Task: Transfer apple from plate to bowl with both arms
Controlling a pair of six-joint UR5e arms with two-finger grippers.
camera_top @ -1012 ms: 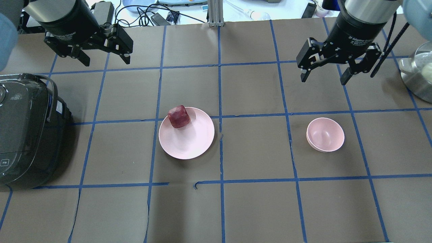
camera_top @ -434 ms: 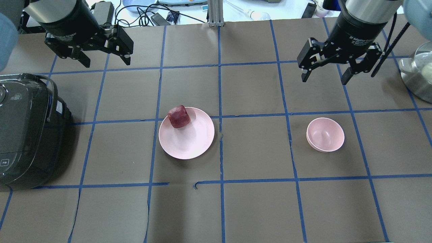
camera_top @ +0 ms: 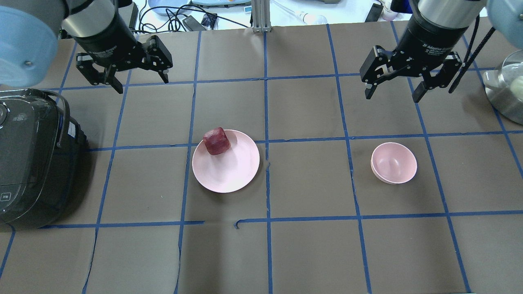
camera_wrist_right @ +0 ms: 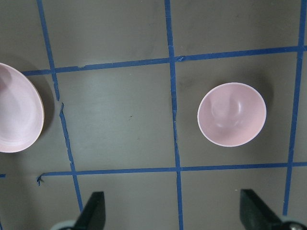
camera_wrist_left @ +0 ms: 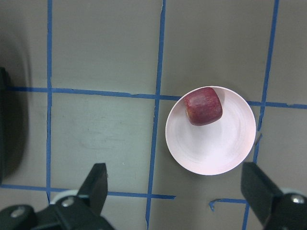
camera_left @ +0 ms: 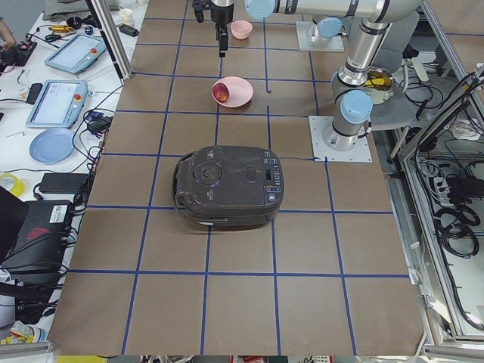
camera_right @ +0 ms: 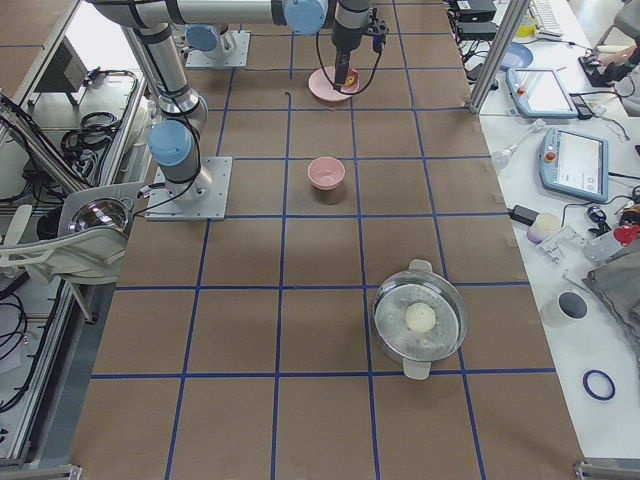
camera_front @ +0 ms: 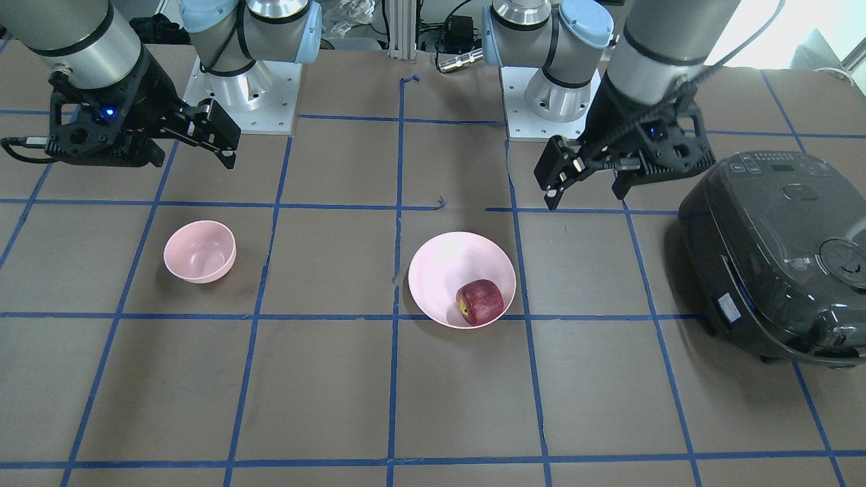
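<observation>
A dark cooker (camera_top: 28,159) sits at the left edge of the taped table (camera_top: 306,245). Past it, at the far left, the left gripper (camera_top: 142,84) hangs above the table with its 2 fingers spread wide and nothing between them. Its wrist view looks straight down on the plate and apple. The plate (camera_top: 229,171) lies just left of the table's middle, nearer than that gripper and well apart from it. The apple (camera_top: 217,141) rests on the plate at its far left rim, dark red, with a yellow patch showing in the front-facing view. Well to the right, apart from the plate, the bowl (camera_top: 404,173) stands upright on the table. Beyond it, at the far right, the right gripper (camera_top: 392,97) hangs in the air, its 2 fingers likewise parted and gripping nothing. Its wrist view shows the bowl below. A steel pot (camera_top: 502,102) stands at the right edge.
</observation>
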